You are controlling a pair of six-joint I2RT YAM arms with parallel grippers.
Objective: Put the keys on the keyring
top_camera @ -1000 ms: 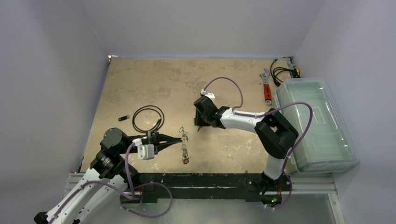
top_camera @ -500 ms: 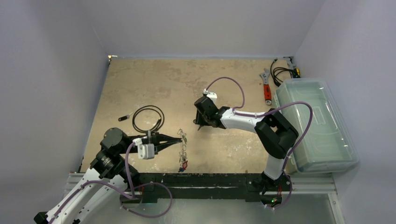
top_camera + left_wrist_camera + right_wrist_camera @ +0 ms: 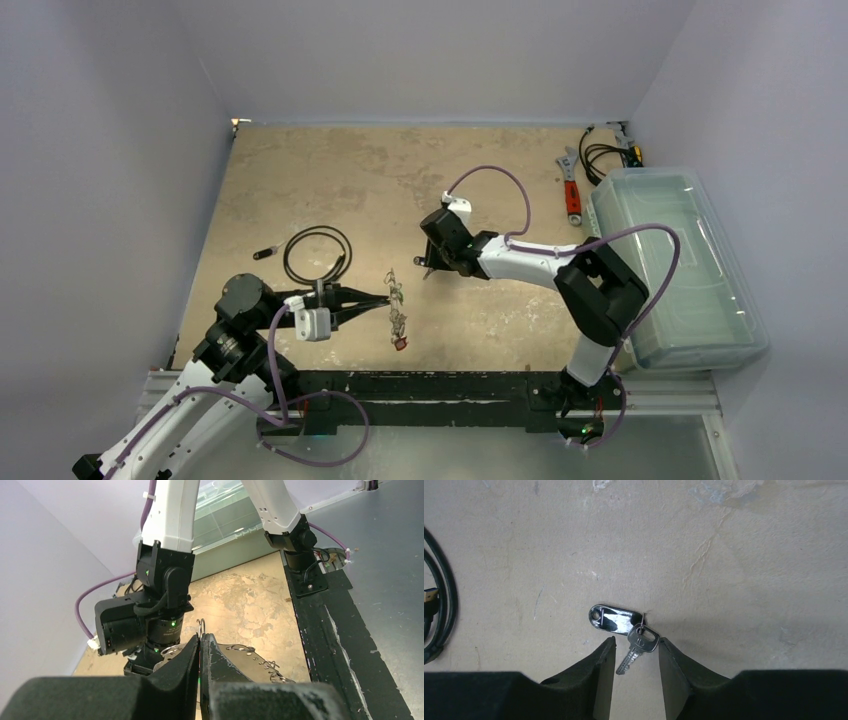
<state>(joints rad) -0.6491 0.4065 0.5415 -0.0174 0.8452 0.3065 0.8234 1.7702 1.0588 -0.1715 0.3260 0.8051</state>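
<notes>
Now your left gripper (image 3: 200, 638) pinches the keyring (image 3: 201, 624) shut; your right gripper (image 3: 636, 641) straddles a mid-desk key (image 3: 629, 660), jaws half open.

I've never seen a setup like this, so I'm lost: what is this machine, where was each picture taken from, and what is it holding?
These are two robot arms bolted to a table. One picture looks down from above; the other two come from cameras on each wrist. The left hand is shut on the keyring, with keys dangling. The right hand is open, straddling a loose key with a dark tag on the table. Also in view: a black cable loop, a red-handled wrench and a clear box.
</notes>
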